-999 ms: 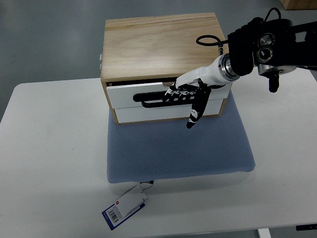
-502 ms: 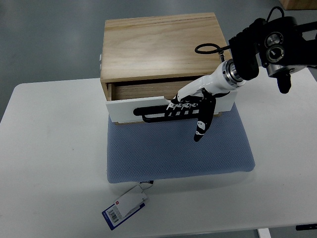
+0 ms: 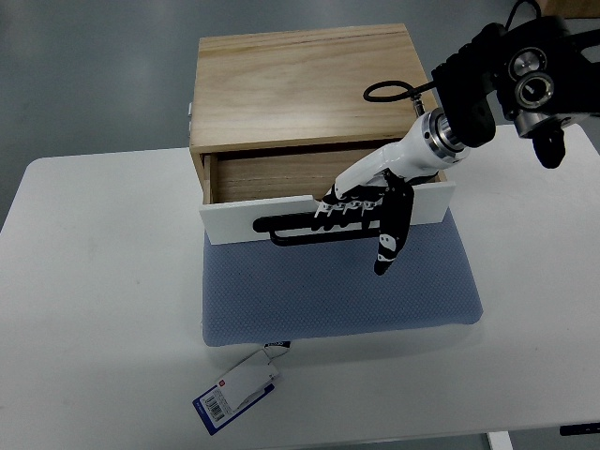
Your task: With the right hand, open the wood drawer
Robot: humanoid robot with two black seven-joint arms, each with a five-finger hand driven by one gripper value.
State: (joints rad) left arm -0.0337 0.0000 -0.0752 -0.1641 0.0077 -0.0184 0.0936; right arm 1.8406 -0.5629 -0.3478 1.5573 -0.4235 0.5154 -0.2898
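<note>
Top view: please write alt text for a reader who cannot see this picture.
The robot's right hand grips the black handle of a white-fronted drawer, pulled partly out of a wooden box. The box sits at the far edge of a blue mat on a white table; a tag lies by the mat's near edge.

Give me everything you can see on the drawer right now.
The drawer is partly pulled out of the light wooden box, showing a bare wood interior that looks empty. Its front panel is white, sitting slightly skewed over the rear edge of the blue mat. A long black bar handle runs across the front. The right hand has its fingers hooked over that handle, thumb pointing down past the panel. Nothing else touches it.
</note>
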